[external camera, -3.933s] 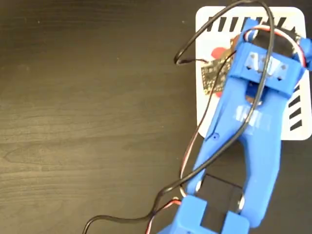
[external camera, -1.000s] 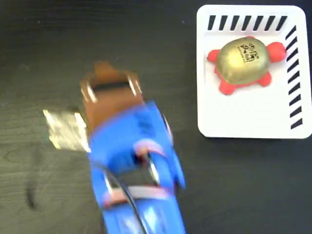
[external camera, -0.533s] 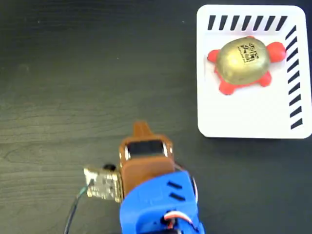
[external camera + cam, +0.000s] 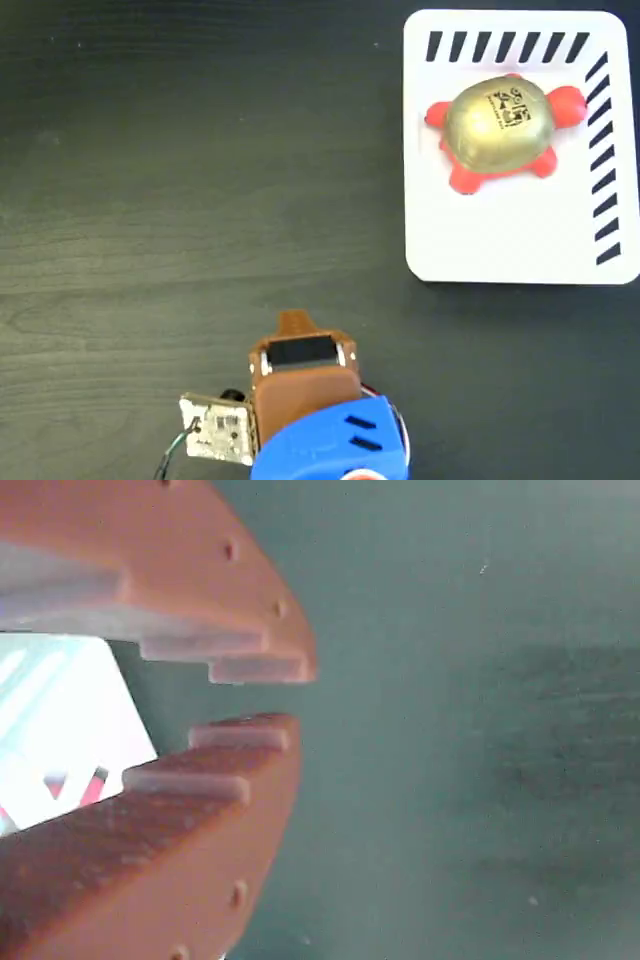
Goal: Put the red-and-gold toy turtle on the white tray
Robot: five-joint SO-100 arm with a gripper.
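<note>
Gold-shelled, the red-and-gold toy turtle (image 4: 500, 133) is sitting on the white tray (image 4: 520, 240), so placement looks finished, while the empty claw (image 4: 262, 698), jaws slightly parted, is hanging over the dark counter (image 4: 200, 150), needing only parking.

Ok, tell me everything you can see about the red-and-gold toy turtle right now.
The small red-and-gold toy turtle has a shiny gold domed shell with a black printed mark on top, and a red head and legs poking out around it. It looks soft. It sits upright, shell up, in the upper part of the flat white rectangular tray with black diagonal stripes, near the striped edges. Only the tray touches it.
</note>
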